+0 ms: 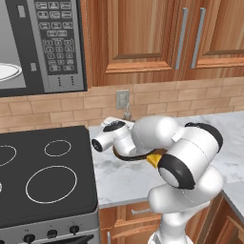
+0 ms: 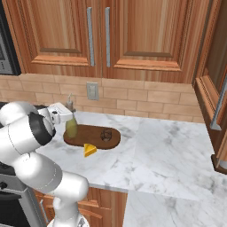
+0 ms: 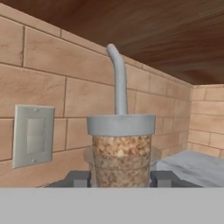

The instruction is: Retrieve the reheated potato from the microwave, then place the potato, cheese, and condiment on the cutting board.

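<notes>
My gripper (image 3: pixel 120 178) is shut on the condiment (image 3: pixel 121 157), its dark fingertips (image 3: pixel 78 178) pressed against both sides of the bottle below the pale cap and thin spout. In the right base view the olive-green condiment (image 2: pixel 71 127) stands upright at the left end of the cutting board (image 2: pixel 91 138), under my hand (image 2: pixel 60 113). I cannot tell whether it rests on the board. The potato (image 2: pixel 105 134) lies on the board's right half. On the counter, just in front of the board, sits the cheese (image 2: pixel 90 150) (image 1: pixel 153 158). The microwave (image 1: pixel 57 43) hangs at the upper left.
A white plate (image 1: pixel 7 71) shows inside the microwave. A black cooktop (image 1: pixel 47 176) lies left of the marble counter (image 2: pixel 168 150). A wall outlet (image 2: pixel 92 91) (image 3: pixel 33 135) is on the brick backsplash behind the board. Wooden cabinets (image 2: pixel 97 35) hang overhead.
</notes>
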Robot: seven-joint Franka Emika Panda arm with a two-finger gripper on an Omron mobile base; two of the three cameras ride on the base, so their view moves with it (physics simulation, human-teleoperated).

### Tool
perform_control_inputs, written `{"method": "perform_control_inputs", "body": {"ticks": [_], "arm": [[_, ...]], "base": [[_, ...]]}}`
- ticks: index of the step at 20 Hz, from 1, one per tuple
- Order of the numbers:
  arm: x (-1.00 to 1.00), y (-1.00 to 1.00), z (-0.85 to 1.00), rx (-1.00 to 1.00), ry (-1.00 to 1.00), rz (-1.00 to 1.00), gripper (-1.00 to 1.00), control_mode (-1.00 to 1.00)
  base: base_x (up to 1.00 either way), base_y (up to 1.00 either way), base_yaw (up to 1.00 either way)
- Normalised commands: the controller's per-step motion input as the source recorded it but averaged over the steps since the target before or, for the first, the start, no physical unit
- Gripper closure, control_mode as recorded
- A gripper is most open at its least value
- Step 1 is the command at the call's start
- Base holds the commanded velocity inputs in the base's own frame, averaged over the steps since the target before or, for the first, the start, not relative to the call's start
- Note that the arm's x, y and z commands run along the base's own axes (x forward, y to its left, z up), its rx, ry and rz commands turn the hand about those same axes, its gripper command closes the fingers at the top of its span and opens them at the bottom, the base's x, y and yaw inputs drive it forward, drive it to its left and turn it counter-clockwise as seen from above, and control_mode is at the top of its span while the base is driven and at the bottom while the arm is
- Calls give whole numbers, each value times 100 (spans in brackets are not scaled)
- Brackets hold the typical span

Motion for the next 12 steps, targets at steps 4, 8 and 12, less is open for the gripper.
{"method": "perform_control_inputs", "body": {"ticks": [4,8,12], "arm": [[0,-2,0,0,-8,0,100,-100],[0,-1,-11,0,0,-1,100,-100],[0,0,-27,2,0,-2,100,-100]], "base": [[0,0,0],[0,0,0],[0,0,0]]}}
